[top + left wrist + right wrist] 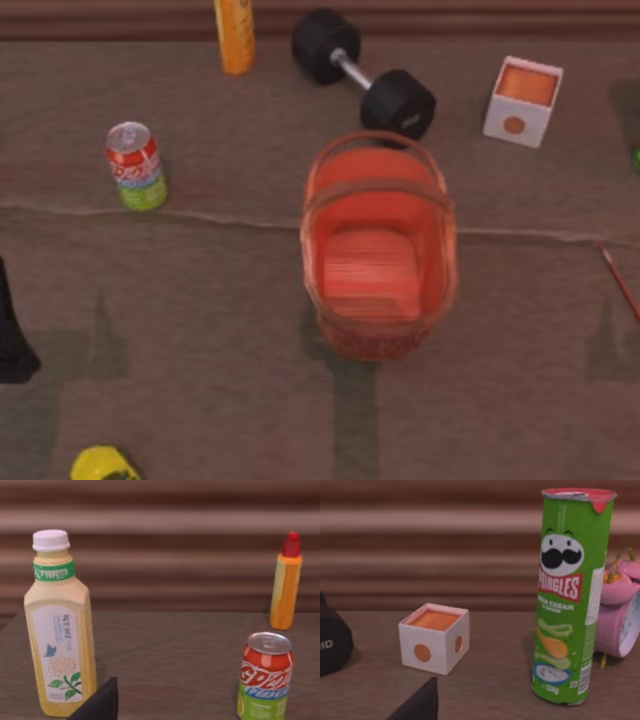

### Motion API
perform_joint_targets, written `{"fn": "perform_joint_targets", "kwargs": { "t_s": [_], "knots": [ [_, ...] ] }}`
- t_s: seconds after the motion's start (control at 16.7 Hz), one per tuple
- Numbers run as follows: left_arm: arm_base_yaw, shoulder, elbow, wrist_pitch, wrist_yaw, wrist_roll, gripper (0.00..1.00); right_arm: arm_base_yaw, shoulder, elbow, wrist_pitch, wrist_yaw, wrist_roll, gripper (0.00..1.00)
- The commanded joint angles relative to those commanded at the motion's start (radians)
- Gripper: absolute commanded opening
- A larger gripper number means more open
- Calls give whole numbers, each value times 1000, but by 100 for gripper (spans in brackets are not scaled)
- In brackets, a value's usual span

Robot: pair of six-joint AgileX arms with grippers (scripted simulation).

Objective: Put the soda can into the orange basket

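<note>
The soda can (136, 165) stands upright on the left side of the bench (200, 300), nearer the far edge than the near one. It has a silver top, a red upper band with white lettering and a lime-green base. The orange basket (380, 245) sits near the middle of the bench, well apart from the can, its mouth open upward and its arched handle crossing the far part of the opening.

The can looks light, rigid and smooth-sided, so it may slip or dent under a hard squeeze. A sideways grip around the middle of the body, with the can kept upright, seems the safest hold.

Only a dark part of the left arm (12, 335) shows at the left edge of the top view. A dark tip of the left tool (100, 705) shows in the left wrist view, and I cannot tell whether it is wide or narrow. The same holds for the right tool (417, 705).

A tall yellow juice bottle (60, 630) stands close to the left tool, off to one side of the can, so it could be knocked during the approach. An orange-yellow bottle (235, 35) and a black dumbbell (362, 75) lie farther back. The bench between can and basket is open, and the handle is the main thing to clear on the way in.
</note>
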Motion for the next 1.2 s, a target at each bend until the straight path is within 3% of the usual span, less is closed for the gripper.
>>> {"fn": "perform_joint_targets", "kwargs": {
  "t_s": [0.3,0.54,1.2],
  "knots": [
    [-11,56,56,-34,8,17,100,0,0,0,0,0,0,100],
    [-41,265,265,-161,24,78,100,0,0,0,0,0,0,100],
    [-117,1300,1293,-787,38,358,100,0,0,0,0,0,0,100]
  ]
}}
